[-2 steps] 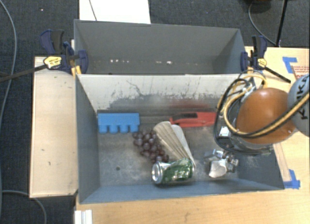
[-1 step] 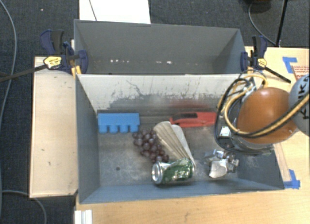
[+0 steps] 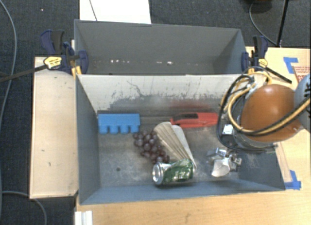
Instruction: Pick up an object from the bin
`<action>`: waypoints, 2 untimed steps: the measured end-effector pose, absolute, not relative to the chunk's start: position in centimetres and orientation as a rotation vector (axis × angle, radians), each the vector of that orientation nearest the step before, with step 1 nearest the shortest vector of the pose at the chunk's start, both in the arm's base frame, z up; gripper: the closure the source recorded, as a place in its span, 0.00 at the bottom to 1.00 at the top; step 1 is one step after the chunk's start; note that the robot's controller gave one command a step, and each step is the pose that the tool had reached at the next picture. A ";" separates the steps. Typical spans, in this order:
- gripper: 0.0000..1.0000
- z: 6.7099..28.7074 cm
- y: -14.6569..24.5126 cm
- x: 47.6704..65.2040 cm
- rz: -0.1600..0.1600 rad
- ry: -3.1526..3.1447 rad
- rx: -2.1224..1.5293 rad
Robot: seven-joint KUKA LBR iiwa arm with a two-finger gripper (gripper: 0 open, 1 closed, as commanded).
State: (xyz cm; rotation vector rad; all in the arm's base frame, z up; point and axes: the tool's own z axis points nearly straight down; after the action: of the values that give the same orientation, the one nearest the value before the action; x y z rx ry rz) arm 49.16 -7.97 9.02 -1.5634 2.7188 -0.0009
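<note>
Nearest to us, a crushed green drink can [image 3: 174, 172] lies on its side by the bin's [image 3: 160, 49] front wall. Its long axis runs left to right and its silver top faces left. Just to its right the gripper [image 3: 222, 163] hangs low over the floor. The orange wrist dome [image 3: 267, 112] and cables hide much of it, so we cannot tell whether the claw is spread or pressed together. Further back lie a folded beige fan [image 3: 174, 140], purple grapes [image 3: 148, 145], a blue block [image 3: 119, 123] and a red tool [image 3: 196, 120], which is hard to make out.

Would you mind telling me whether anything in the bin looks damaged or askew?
The green can lies on its side near the front wall of the bin and looks dented; a beige folded fan lies behind it. Nothing looks spilled.
</note>
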 end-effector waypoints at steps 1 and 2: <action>1.00 9.8 -8.0 49.4 -0.007 2.715 -1.559; 1.00 10.0 -8.0 49.4 -0.008 2.714 -1.558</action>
State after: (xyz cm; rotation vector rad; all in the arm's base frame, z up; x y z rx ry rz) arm 49.45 -7.99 9.97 -1.5581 2.7140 -0.0085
